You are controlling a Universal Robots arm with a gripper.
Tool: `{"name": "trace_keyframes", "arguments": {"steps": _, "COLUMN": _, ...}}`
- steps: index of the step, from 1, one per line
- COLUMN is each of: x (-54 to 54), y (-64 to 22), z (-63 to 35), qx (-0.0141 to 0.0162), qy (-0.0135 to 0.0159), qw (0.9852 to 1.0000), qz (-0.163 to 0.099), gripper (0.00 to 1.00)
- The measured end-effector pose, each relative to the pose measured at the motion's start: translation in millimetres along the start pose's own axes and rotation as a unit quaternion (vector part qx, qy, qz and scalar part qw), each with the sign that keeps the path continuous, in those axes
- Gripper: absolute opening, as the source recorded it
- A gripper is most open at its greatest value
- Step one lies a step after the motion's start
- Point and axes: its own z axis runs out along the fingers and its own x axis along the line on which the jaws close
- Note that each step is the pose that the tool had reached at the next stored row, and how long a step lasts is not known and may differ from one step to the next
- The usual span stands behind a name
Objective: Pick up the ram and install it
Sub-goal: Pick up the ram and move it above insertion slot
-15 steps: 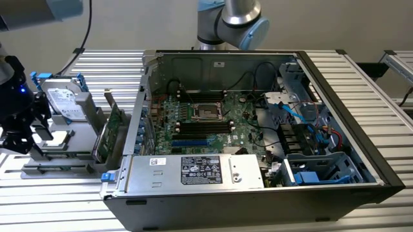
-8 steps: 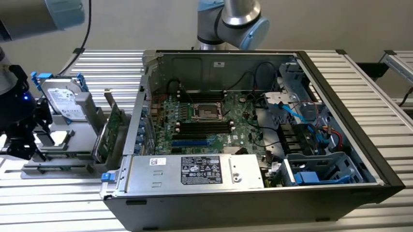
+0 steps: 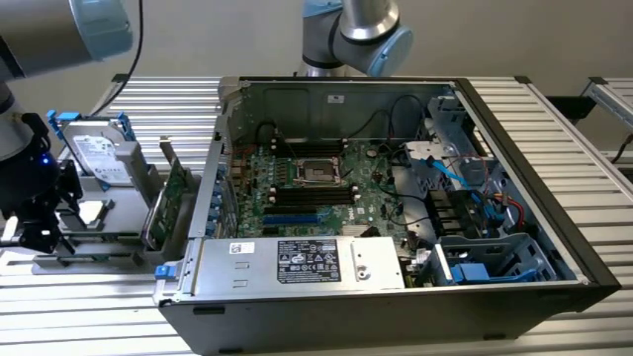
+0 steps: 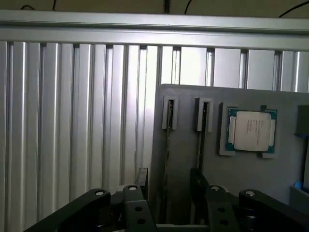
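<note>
Gripper [image 4: 169, 176] linkages running off wrist picture's edge; in exterior view its dark body crossing frame's left edge, fingertips merging into shadow. Ram [image 4: 167, 150] showing edge-on as thin dark line, label and chips turning out of sight. Hard drive [image 3: 97, 157] lower part hiding behind grey tray [image 3: 99, 259]. Arm [image 3: 59, 30] being cropped at upper left of frame. Power supply label [image 3: 307, 261] print reading too small.

Setting was a robotics lab bench: a ribbed aluminium-profile table [image 3: 168, 96], a grey jointed robot arm [image 3: 361, 30] behind an opened desktop computer case [image 3: 346, 326], and spare components racked in a grey fixture [image 4: 183, 154].
</note>
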Motion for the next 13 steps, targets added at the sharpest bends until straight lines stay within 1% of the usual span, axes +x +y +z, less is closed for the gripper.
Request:
{"name": "trace_keyframes", "arguments": {"steps": 6, "x": 0.6, "y": 1.8, "z": 11.1, "qx": 0.0003, "qy": 0.0005, "qw": 0.9999, "qz": -0.011, "gripper": 0.48}}
{"name": "trace_keyframes", "arguments": {"steps": 10, "x": 0.6, "y": 2.5, "z": 18.3, "qx": 0.0005, "qy": 0.0005, "qw": 0.9999, "qz": -0.013, "gripper": 0.48}}
{"name": "trace_keyframes", "arguments": {"steps": 13, "x": 0.5, "y": 2.5, "z": 23.7, "qx": 0.0015, "qy": 0.0000, "qw": 0.9999, "qz": -0.013, "gripper": 0.48}}
